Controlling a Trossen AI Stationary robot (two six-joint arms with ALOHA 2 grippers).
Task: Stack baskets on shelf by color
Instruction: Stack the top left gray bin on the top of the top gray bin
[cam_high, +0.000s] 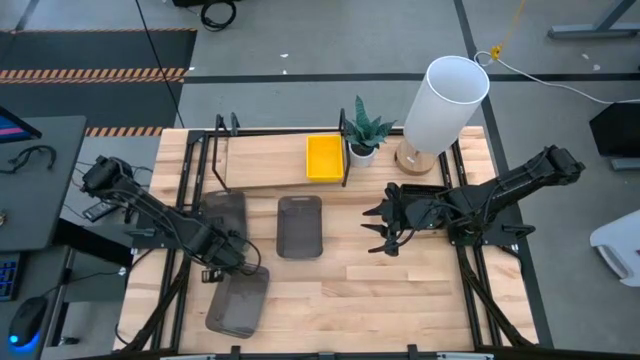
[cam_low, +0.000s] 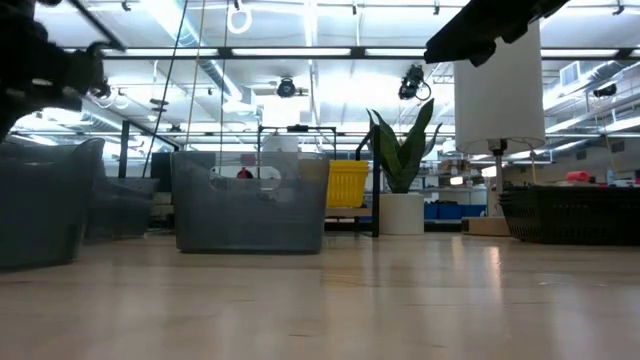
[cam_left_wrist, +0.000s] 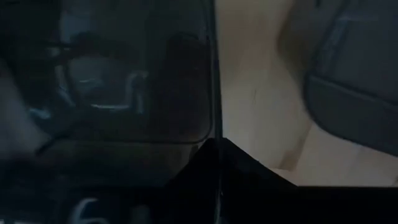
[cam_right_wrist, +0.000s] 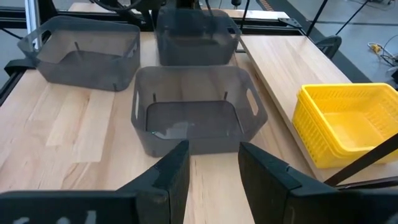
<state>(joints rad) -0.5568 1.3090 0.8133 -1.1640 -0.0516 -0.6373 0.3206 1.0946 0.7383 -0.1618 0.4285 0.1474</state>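
Three translucent dark grey baskets stand on their bottoms on the tabletop: one at the near left (cam_high: 238, 302), one by the shelf's left end (cam_high: 222, 214), one in the middle (cam_high: 299, 226) (cam_right_wrist: 193, 106). A yellow basket (cam_high: 324, 158) (cam_right_wrist: 348, 124) sits on the shelf board (cam_high: 265, 160). My left gripper (cam_high: 228, 262) (cam_left_wrist: 217, 155) is at the near end of the basket by the shelf's left end, shut on it. My right gripper (cam_high: 376, 229) (cam_right_wrist: 214, 168) hangs open just right of the middle basket, pointing at it and touching nothing. My left gripper is shut on the near end wall (cam_left_wrist: 214, 93) of the grey basket by the shelf's left end, which runs edge-on into the fingers (cam_left_wrist: 249, 186). It comes slanting down from the table's left. The basket's bottom (cam_low: 40, 262) seems to rest on the table. The fingers hide the contact.
A white lamp (cam_high: 445, 100) and a potted plant (cam_high: 362, 140) stand at the shelf's right end. A black basket (cam_high: 418, 192) (cam_low: 570, 215) lies under my right arm. Bare tabletop (cam_high: 400, 300) stretches across the near right.
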